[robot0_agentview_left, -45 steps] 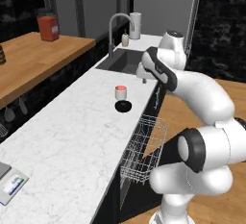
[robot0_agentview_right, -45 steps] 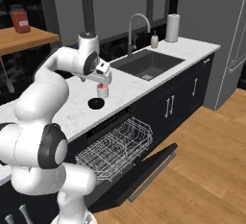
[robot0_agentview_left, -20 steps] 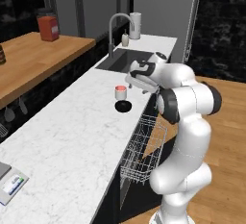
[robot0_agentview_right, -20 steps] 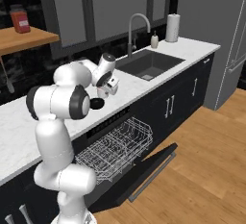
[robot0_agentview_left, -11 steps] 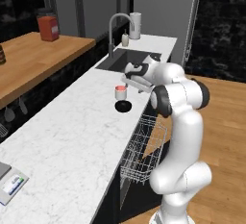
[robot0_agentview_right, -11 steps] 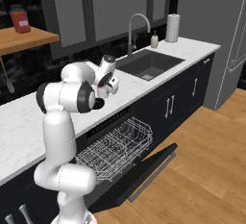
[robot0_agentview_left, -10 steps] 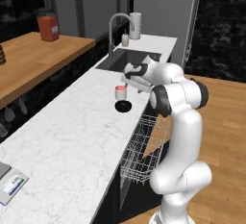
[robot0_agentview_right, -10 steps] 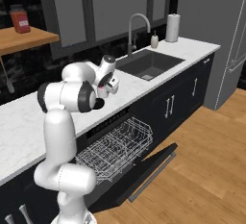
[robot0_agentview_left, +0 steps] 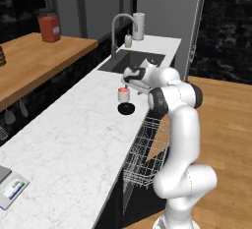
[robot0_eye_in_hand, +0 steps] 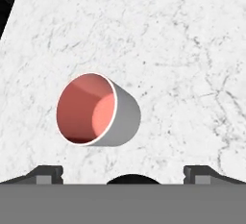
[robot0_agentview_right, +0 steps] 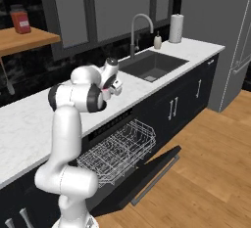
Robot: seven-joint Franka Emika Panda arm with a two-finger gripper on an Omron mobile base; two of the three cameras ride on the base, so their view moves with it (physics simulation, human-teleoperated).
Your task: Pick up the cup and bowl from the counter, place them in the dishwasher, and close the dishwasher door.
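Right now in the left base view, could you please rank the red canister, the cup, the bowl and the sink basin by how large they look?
1. Sink basin, clearly largest.
2. Red canister, though it stands farther from the camera than the cup.
3. Bowl and cup look about alike; the bowl is slightly wider, the cup taller, so I would not rank them.

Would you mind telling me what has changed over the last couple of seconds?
The arm folded down toward the counter, bringing the gripper from well above to just over the cup, open and holding nothing. The cup, the bowl beside it, the pulled-out dishwasher rack and the open door have not moved.
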